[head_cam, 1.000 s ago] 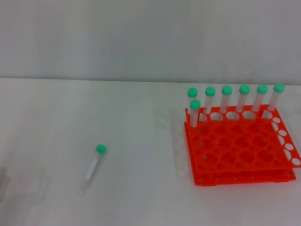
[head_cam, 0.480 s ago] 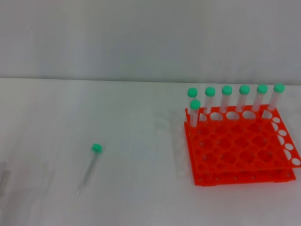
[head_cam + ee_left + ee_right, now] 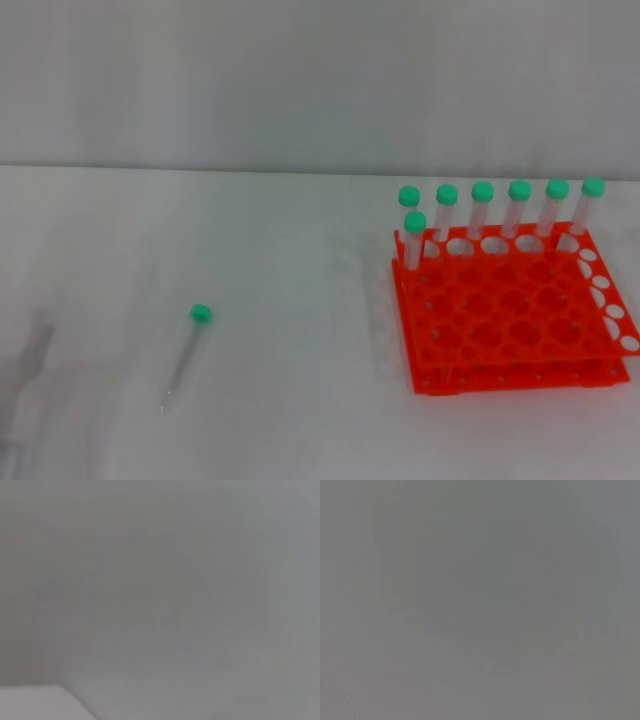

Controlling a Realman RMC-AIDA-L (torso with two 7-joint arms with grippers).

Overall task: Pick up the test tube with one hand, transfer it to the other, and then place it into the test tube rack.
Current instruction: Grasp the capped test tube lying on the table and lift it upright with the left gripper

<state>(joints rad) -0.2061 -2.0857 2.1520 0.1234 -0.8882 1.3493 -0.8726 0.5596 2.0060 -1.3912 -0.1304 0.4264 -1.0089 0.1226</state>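
Only the head view shows the work: the test tube [image 3: 184,357] lies on the white table [image 3: 290,400] at the left, its green cap [image 3: 201,313] toward the far side and its tapered tip toward the near edge, well apart from the orange test tube rack [image 3: 510,318] on the right. Seven capped tubes [image 3: 500,215] stand upright along the rack's far side, six in the back row and one just in front at its left end. The left wrist view gives nothing but a plain grey surface with a paler patch at one corner, and the right wrist view is a uniform grey blur; neither shows the tube, the rack or any fingers. At the lower left edge of the head view a faint grey smear is too vague to identify. Neither gripper can be seen anywhere, so whether their fingers are spread or closed cannot be told, and nothing holds the tube.
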